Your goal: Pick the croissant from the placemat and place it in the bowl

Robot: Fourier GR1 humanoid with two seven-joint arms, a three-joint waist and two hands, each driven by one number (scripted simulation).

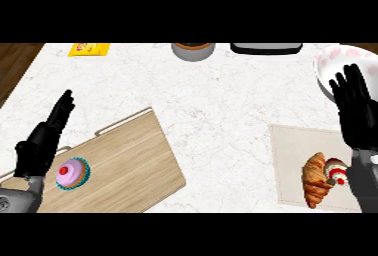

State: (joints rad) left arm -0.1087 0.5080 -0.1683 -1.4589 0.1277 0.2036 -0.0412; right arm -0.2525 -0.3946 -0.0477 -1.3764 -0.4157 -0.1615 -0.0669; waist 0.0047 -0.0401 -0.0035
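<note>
White bench (pixel 221 95) with faint grey veining. Golden-brown croissant (pixel 316 180) on a beige placemat (pixel 291 150). Pale wood board (pixel 133 160) at 8 o'clock carries a pink cupcake (pixel 72 173) in a teal wrapper. Black hands (pixel 358 107). Yellow packet (pixel 89 49) at 11 o'clock.

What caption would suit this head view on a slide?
Both open hands, left and right, hover while the croissant lies on the placemat, near the bowl.
</note>
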